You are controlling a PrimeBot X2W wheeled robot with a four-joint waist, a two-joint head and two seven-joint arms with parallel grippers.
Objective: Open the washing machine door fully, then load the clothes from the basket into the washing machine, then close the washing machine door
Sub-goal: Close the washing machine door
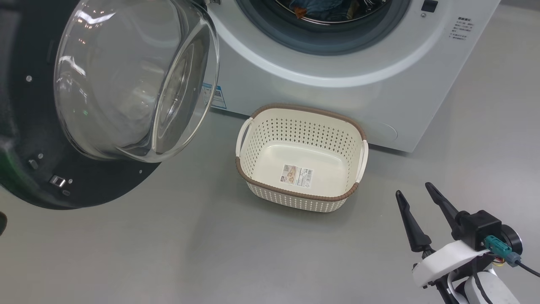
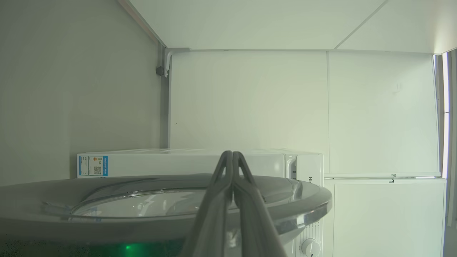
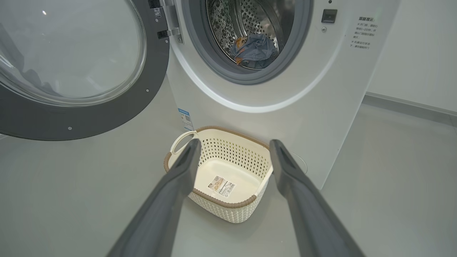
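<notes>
basket (image 1: 270, 126) on floor (image 1: 168, 245) before washing machine (image 1: 358, 84), clothes (image 3: 255, 50) in drum, door (image 1: 38, 147) left of basket

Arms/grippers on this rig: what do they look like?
Right gripper: two long, tapered matte-black fingers on a black block, glossy white wrist shell, teal connector with a black cable and thin yellow-red wires. Left gripper: same tapered dark-grey fingers.

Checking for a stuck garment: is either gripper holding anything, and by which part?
Nothing is held. The right gripper is open and empty; the left gripper is shut on itself, gripping nothing.
</notes>
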